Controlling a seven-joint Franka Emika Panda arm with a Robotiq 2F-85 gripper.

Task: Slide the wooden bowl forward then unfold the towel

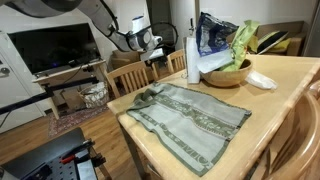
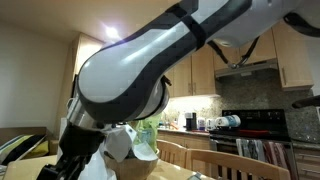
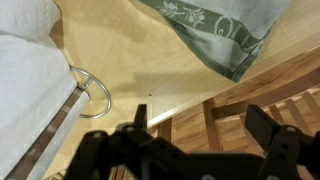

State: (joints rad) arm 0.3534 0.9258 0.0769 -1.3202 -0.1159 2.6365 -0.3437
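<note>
Gripper (image 3: 198,128) with jaws wide open, holding nothing, up in the air by the desk (image 1: 280,100) edge, above a chair (image 1: 128,75). Towel (image 1: 188,118) spread on the desk, one corner rumpled. Wooden bowl (image 1: 230,73) further along the desk, well apart from the gripper, just beside a paper towel roll (image 1: 262,80).

A wooden dining table (image 1: 282,100) with chairs (image 1: 128,76) (slatted backs); kitchen cabinets (image 2: 200,72) behind.
</note>
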